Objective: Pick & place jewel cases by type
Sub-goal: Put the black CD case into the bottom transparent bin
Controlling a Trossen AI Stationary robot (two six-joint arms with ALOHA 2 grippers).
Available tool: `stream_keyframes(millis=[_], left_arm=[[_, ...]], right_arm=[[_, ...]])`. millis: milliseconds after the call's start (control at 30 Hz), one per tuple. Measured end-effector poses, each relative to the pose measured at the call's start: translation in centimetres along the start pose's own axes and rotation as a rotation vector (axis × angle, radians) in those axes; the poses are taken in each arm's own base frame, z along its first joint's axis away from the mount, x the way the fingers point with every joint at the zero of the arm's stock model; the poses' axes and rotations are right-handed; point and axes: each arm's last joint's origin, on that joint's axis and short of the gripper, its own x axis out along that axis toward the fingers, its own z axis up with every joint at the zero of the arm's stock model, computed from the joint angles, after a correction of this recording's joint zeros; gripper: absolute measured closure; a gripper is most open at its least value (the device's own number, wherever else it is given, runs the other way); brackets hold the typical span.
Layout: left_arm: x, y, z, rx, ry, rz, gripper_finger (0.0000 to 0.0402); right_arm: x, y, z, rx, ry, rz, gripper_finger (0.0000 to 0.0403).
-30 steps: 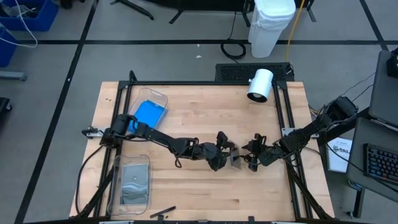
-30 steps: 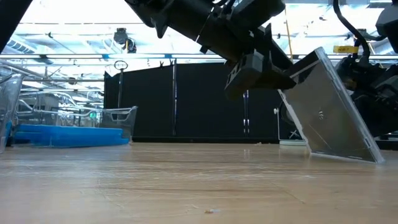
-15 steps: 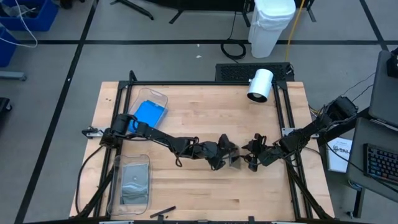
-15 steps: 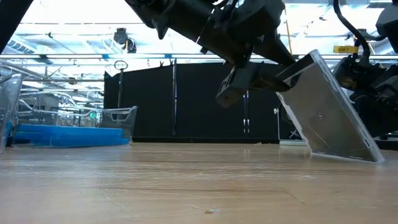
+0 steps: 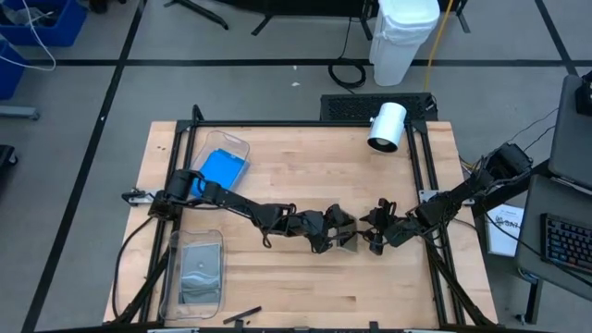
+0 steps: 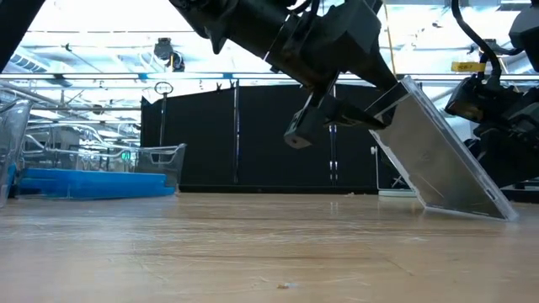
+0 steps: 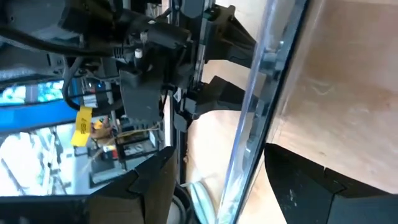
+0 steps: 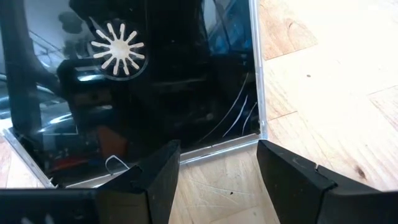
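Care was needed: the clear jewel case (image 6: 438, 151) leaned tilted on the tabletop (image 6: 253, 252) between both jaws, left gripper (image 6: 337, 105) and right gripper (image 5: 375, 231), each spread wide, neither clearly clamping it.

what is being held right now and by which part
A clear jewel case stands tilted on one edge on the table. The left gripper straddles its upper edge, but a firm grip cannot be told. The right gripper sits beside it, open.

wooden table (image 5: 305, 162), two bins (image 5: 225, 157), tilted case (image 6: 438, 160)
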Motion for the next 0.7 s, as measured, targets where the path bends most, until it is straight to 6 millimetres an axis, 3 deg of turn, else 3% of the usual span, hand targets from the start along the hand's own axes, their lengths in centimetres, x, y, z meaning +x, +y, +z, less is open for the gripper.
stream_keyframes(millis=[233, 333, 700], left_arm=[[-0.1, -0.6, 0.0, -0.031, 0.033, -0.056, 0.0161], [-0.2, -1.0, 0.0, -0.019, 0.061, -0.092, 0.0180], [-0.4, -1.5, 0.5, -0.193, 0.057, -0.127, 0.0352]], right_arm=[[0.0, 0.0, 0.0, 0.000, 0.000, 0.000, 0.0193], [0.0, 0.0, 0.0, 0.000, 0.000, 0.000, 0.0193], [0.0, 0.0, 0.0, 0.000, -0.002, 0.000, 0.0193]])
